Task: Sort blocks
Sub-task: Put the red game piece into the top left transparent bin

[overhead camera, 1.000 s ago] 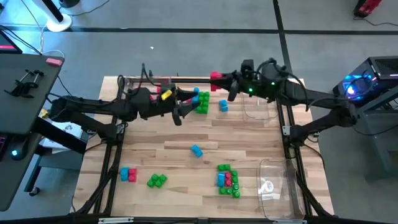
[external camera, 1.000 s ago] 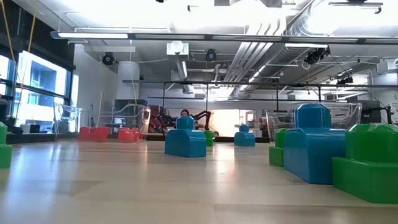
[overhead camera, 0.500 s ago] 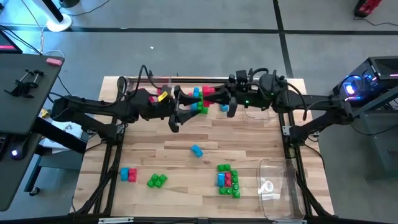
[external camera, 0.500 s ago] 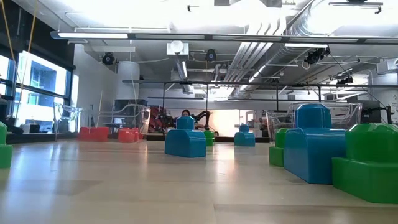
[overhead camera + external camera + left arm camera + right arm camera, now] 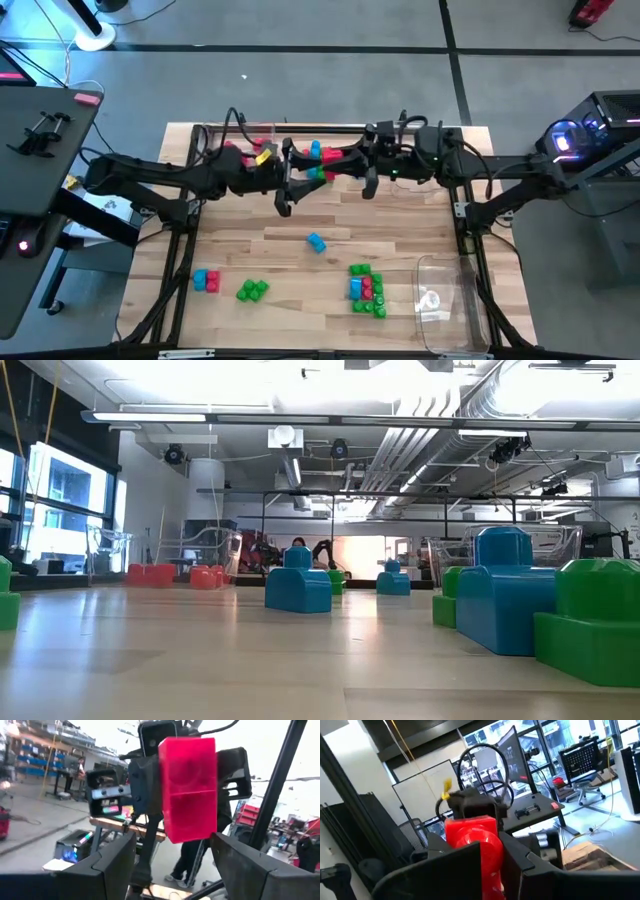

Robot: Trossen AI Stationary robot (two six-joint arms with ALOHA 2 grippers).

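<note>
Upper centre of high view: right gripper (image 5: 345,160) clamped on a red block (image 5: 335,160), held above the far table edge. Left gripper (image 5: 297,172) facing it nose to nose, jaws spread wide either side of the block (image 5: 190,790), not gripping. Remaining blocks: blue single (image 5: 316,242) mid-table, mixed cluster (image 5: 366,290) lower right, red-blue pair (image 5: 206,280) and green piece (image 5: 252,290) lower left.
</note>
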